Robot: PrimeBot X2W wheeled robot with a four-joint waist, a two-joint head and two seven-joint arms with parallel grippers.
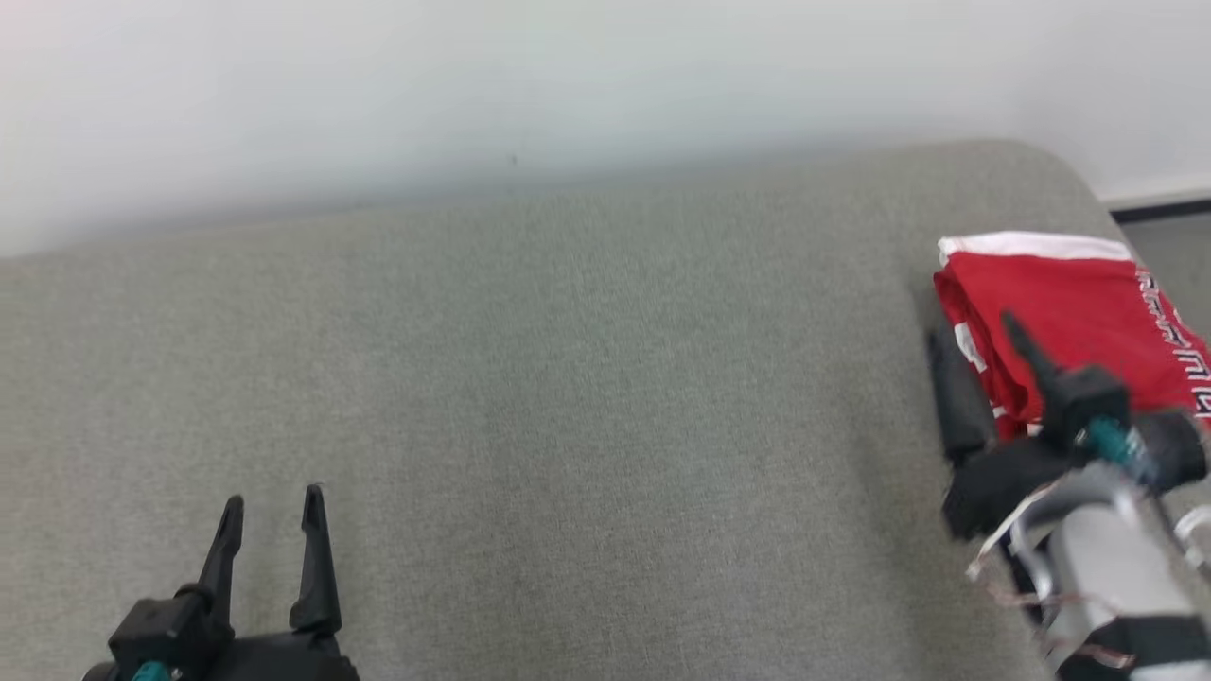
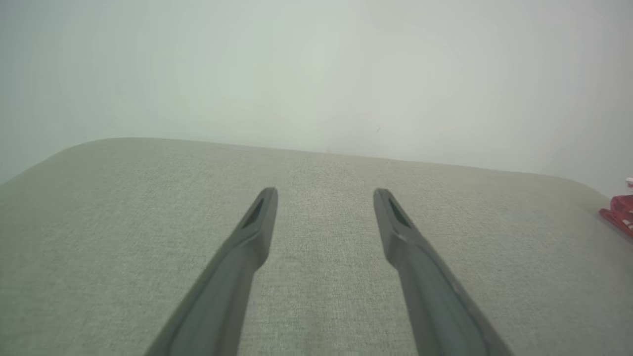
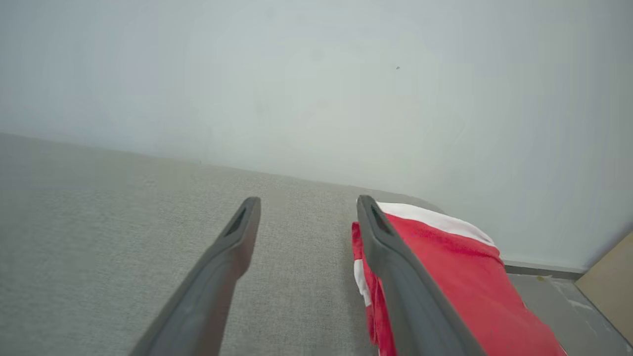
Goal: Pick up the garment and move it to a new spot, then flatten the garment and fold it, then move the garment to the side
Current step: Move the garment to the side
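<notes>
Folded red fabric garment point(image 1: 1069, 303) with a white band along its far edge and white lettering down one side lies at about 3 o'clock in the head view. It rests flat near the rounded right end of the wide grey woven cushion point(image 1: 568, 378). In the left wrist view a sliver of the garment point(image 2: 620, 212) shows at 3 o'clock, well apart from that arm's fingers. In the right wrist view the garment point(image 3: 460, 277) lies at 4 o'clock, its stacked layers visible along the near side.

The right gripper point(image 1: 974, 331) reaches in from 4 o'clock in the head view with its jaws spread wide. One dark finger lies just beside the garment's left edge and the other crosses over the red cloth. In the right wrist view the right gripper point(image 3: 307, 200) shows the same wide gap, with bare cushion between the fingers and the 3 o'clock finger overlapping the garment's edge. Nothing is pinched.

The left gripper point(image 1: 274, 497) sits at 7 o'clock in the head view, jaws apart and holding nothing. Seen from its own wrist, the left gripper point(image 2: 325, 193) points across bare cushion toward the pale plain wall point(image 2: 316, 69) at 12 o'clock.
</notes>
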